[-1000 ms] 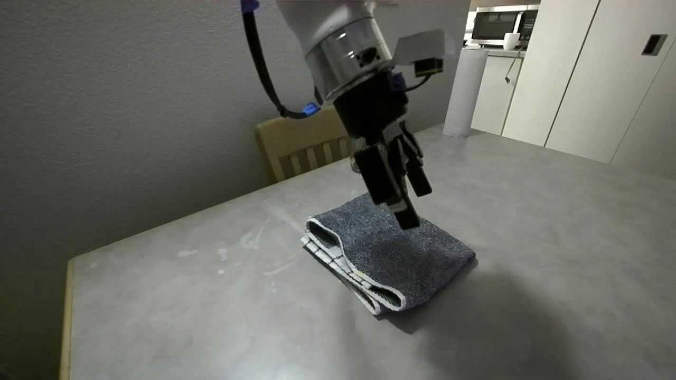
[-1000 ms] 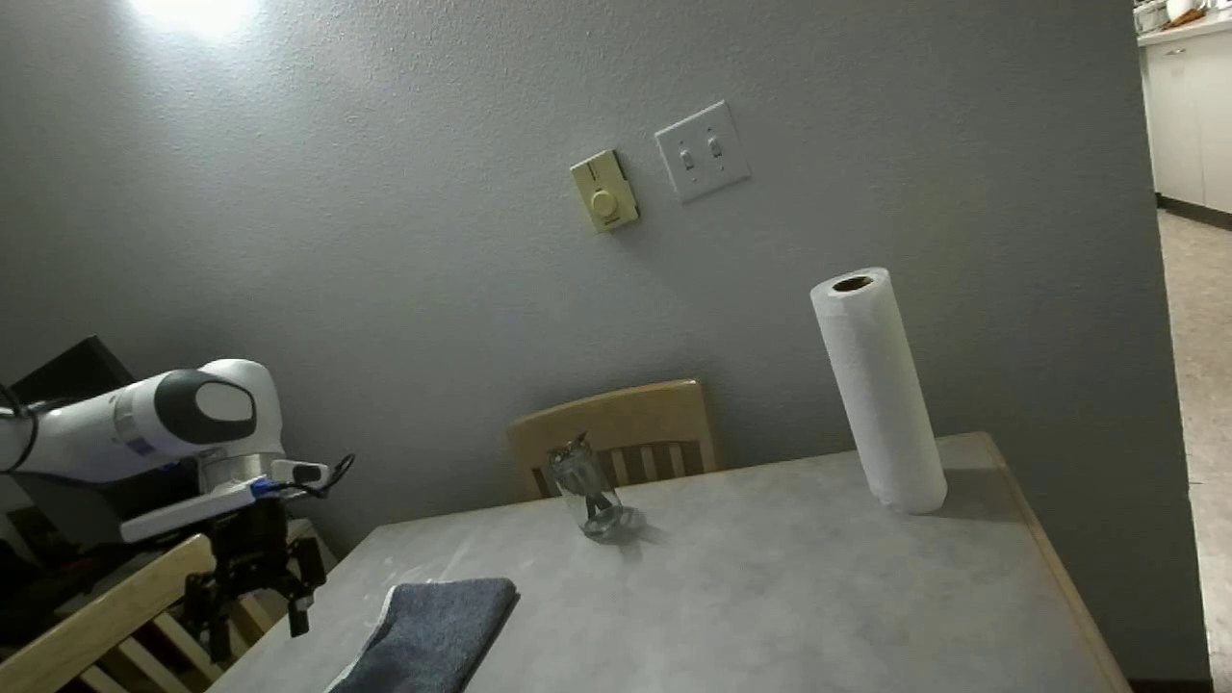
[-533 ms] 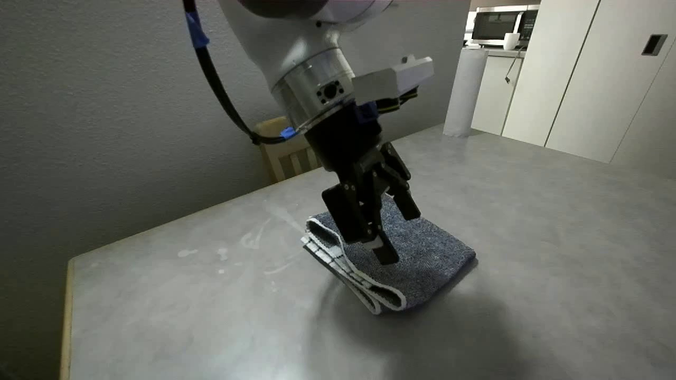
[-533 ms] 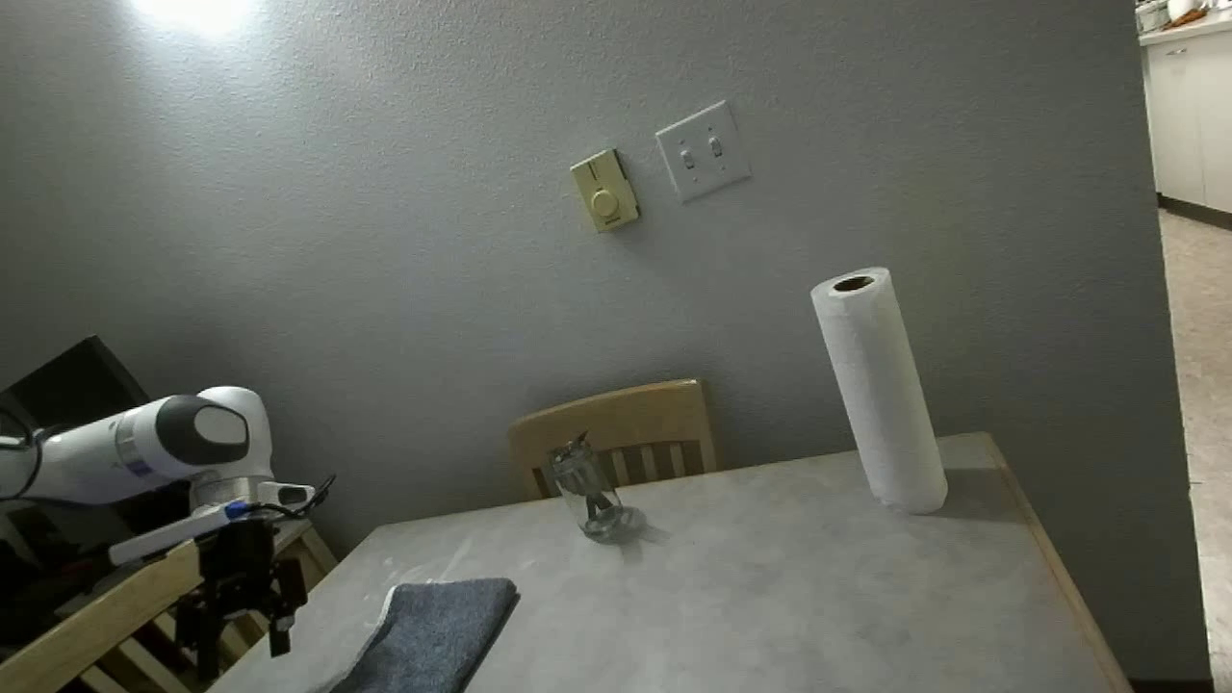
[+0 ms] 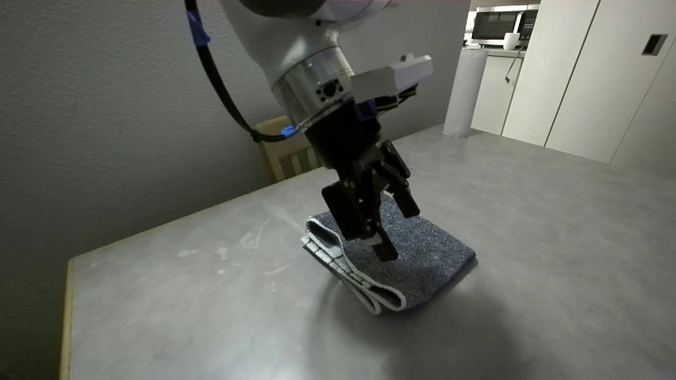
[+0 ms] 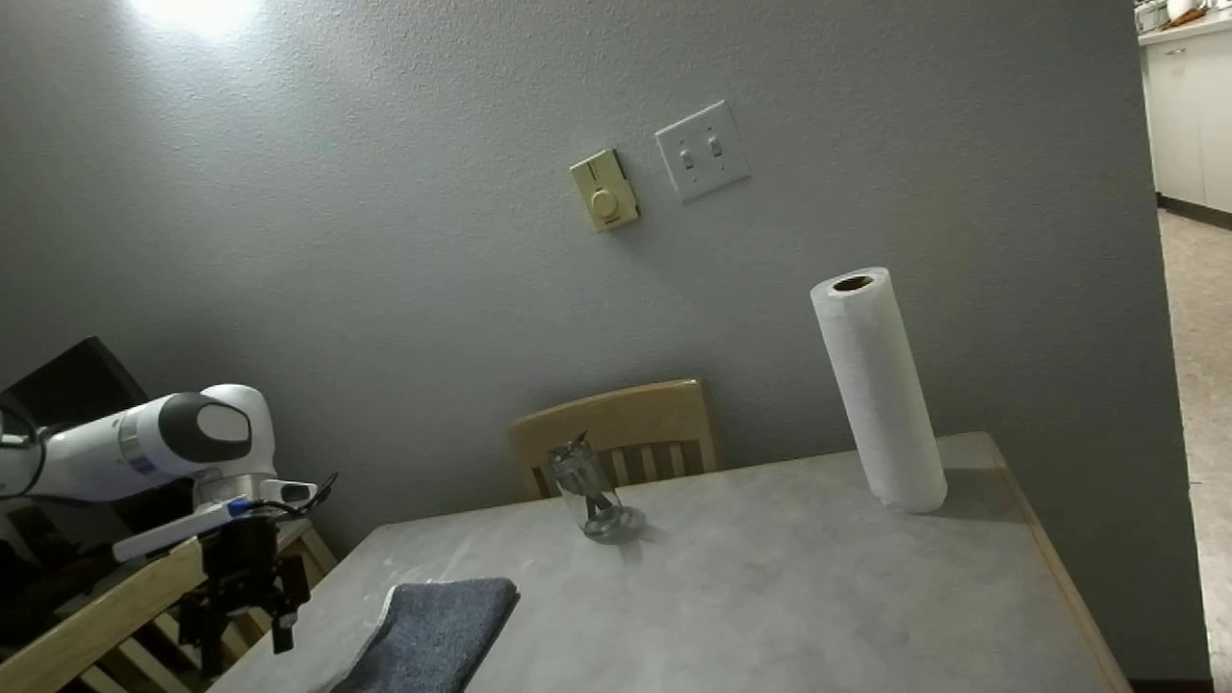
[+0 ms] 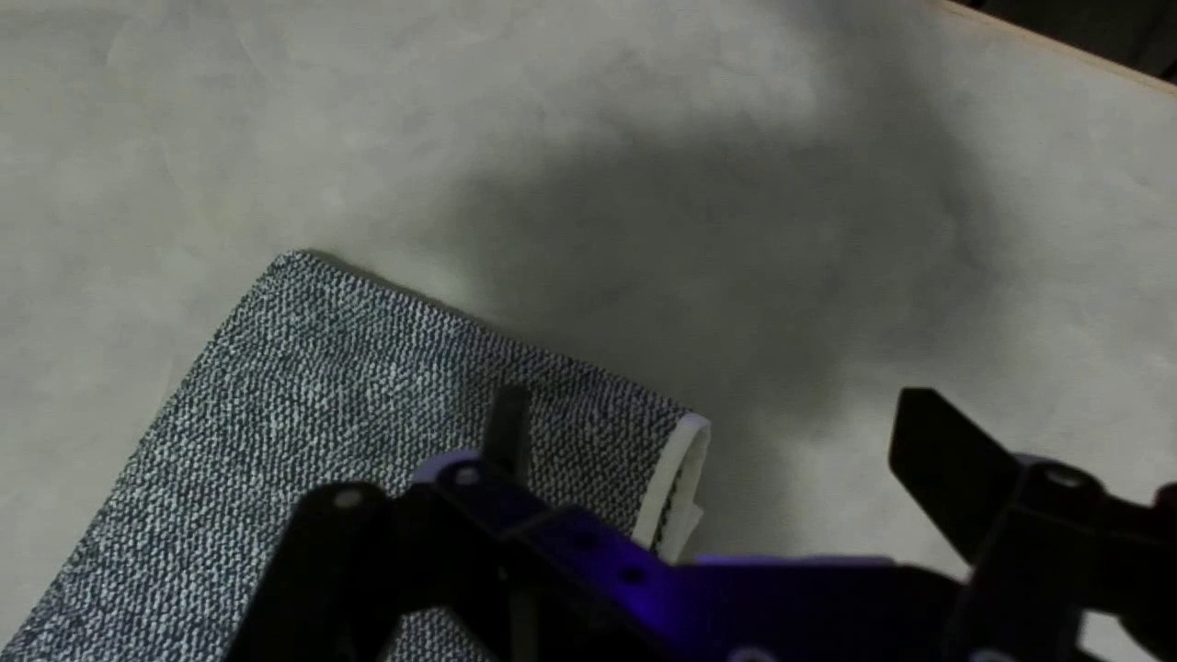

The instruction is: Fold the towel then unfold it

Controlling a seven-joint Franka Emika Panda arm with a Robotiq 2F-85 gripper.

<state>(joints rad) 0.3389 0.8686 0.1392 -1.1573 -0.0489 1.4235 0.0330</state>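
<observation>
The grey-blue towel (image 5: 428, 258) lies folded on the table in layers, its white-trimmed, striped edges stacked along one side. An exterior view shows only part of the towel (image 6: 438, 630) at the bottom of the picture. My gripper (image 5: 398, 230) hangs tilted above it, jaws wide apart and nothing between them. In the wrist view the gripper (image 7: 714, 409) straddles the white-trimmed fold corner: one finger is over the towel (image 7: 368, 368), the opposite one over bare table. No contact with the cloth is visible. The arm hides part of the towel's far side.
On the grey table (image 6: 818, 587) stand a glass (image 6: 587, 491) with dark items in it and a paper towel roll (image 6: 881, 395). A wooden chair (image 6: 616, 433) is at the wall side; another chair (image 6: 106, 616) is near the arm.
My gripper came lower and moved toward the towel's striped, trimmed side, then stayed nearly still over the last half second, rising very slightly. The towel has not moved, and the jaws remain open.
</observation>
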